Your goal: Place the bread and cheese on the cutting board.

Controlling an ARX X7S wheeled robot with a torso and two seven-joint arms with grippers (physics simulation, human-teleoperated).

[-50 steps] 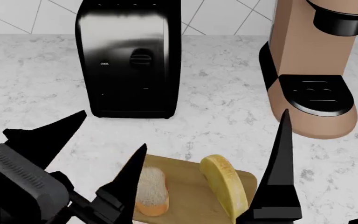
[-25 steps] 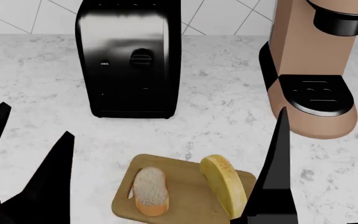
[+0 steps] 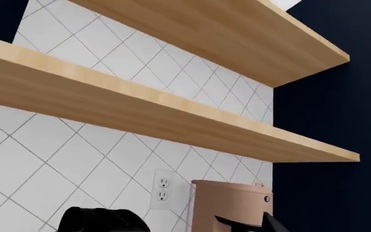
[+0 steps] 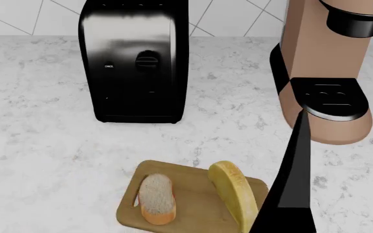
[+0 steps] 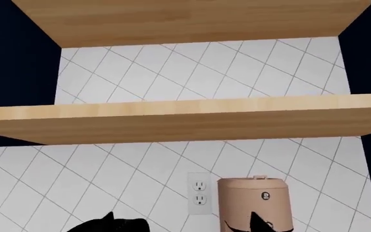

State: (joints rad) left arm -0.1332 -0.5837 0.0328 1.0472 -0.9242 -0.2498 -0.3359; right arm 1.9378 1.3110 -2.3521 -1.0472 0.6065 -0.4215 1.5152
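Observation:
The cutting board (image 4: 193,213) lies on the counter near the front edge in the head view. The bread (image 4: 156,198) rests on its left half, cut face up. On its right half the cheese (image 4: 235,194) stands on edge. One black finger (image 4: 295,174) of my right gripper rises just right of the cheese, apart from it. In the right wrist view my right gripper (image 5: 184,221) is open and empty, tips pointing at the wall. Only one fingertip (image 3: 270,223) of my left gripper (image 3: 185,228) shows, far off centre, so it is open and empty.
A black toaster (image 4: 134,63) stands at the back of the marble counter (image 4: 44,121). A tan coffee machine (image 4: 322,73) stands at the back right. Both wrist views show wooden shelves (image 5: 185,121), white wall tiles and a wall outlet (image 5: 199,193).
My left gripper has pulled away to the left, almost out of the head view, uncovering the bread. The right finger shifted slightly right. Bread and cheese stayed on the board.

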